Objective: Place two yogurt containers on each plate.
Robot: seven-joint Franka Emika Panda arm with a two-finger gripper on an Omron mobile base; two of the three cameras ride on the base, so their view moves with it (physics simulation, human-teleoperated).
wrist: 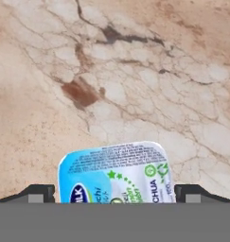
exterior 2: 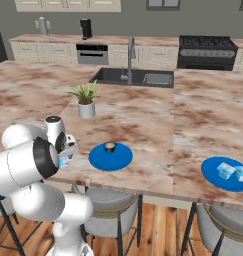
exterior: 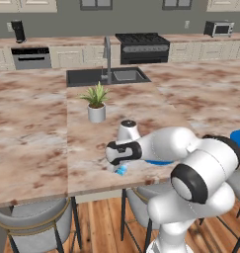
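Currently the claw point(wrist: 114, 194) hangs low over the marbled counter point(exterior 2: 143, 120) with its tips spread to either side of a yogurt container point(wrist: 117, 173), and contact cannot be confirmed. From the right base camera, this container point(exterior 2: 63, 162) sits near the counter's front edge, at 9 o'clock from the near plate point(exterior 2: 111, 157), which carries a small dark object point(exterior 2: 110, 146). Two further yogurt containers point(exterior 2: 232, 171) rest on the far plate point(exterior 2: 216, 178) at 3 o'clock.

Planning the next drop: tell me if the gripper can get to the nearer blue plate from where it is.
Probably yes. The gripper sits over a yogurt container beside the nearer plate; bare counter lies between, though a small dark object sits toward the plate's back edge.
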